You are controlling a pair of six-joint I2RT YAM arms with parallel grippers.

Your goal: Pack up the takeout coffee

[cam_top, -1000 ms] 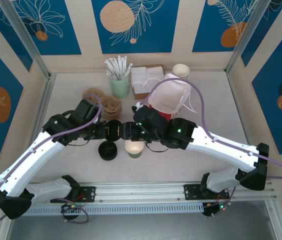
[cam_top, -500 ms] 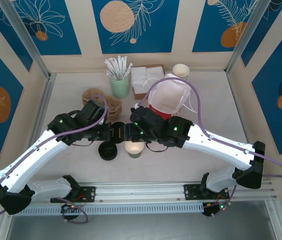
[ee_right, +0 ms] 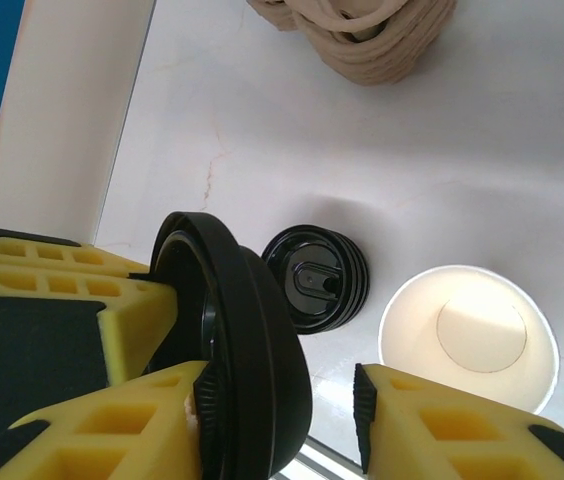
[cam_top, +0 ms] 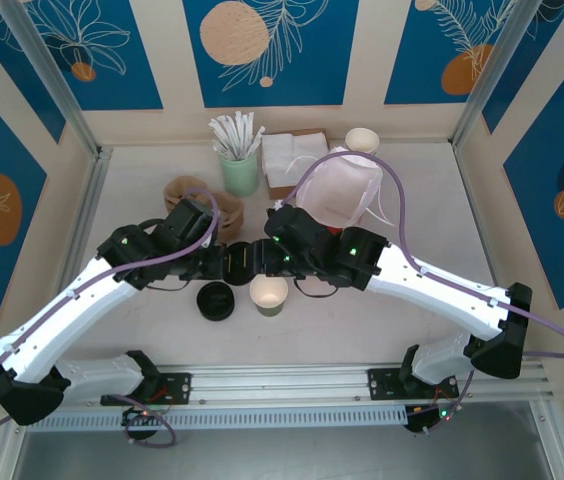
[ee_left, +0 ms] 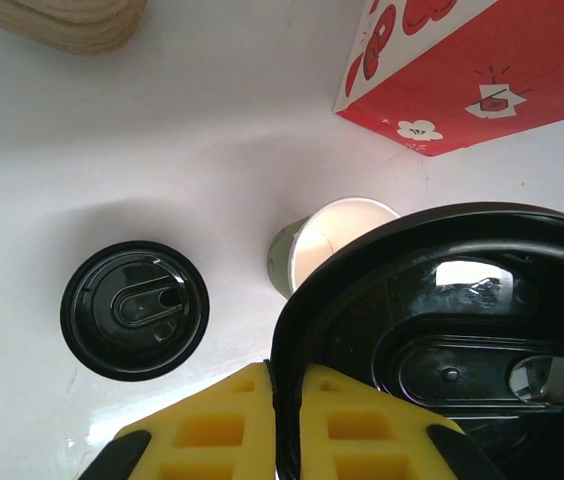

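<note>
The takeout coffee cup (cam_top: 269, 294) stands upright on the table with no lid on it; it is white inside (ee_right: 470, 335) and greenish on the side (ee_left: 292, 255). Just above it, my left gripper (cam_top: 230, 262) is shut on the rim of a black lid (ee_left: 442, 340), held on edge. My right gripper (cam_top: 260, 262) faces it from the right. Its jaws straddle the same lid (ee_right: 252, 340): one pad (ee_right: 177, 420) touches it, the other (ee_right: 382, 425) stands apart, so it is open.
A low stack of black lids (cam_top: 215, 301) lies left of the cup. Behind are brown pulp carriers (cam_top: 202, 200), a red-and-white bag (cam_top: 337, 195), a green holder of straws (cam_top: 239, 165), napkins (cam_top: 287, 160) and white cups (cam_top: 362, 140).
Both wrists have shifted a little, carrying the held lid slightly to the right. The right jaws have narrowed somewhat around it. The cup and the lid stack have not moved.
</note>
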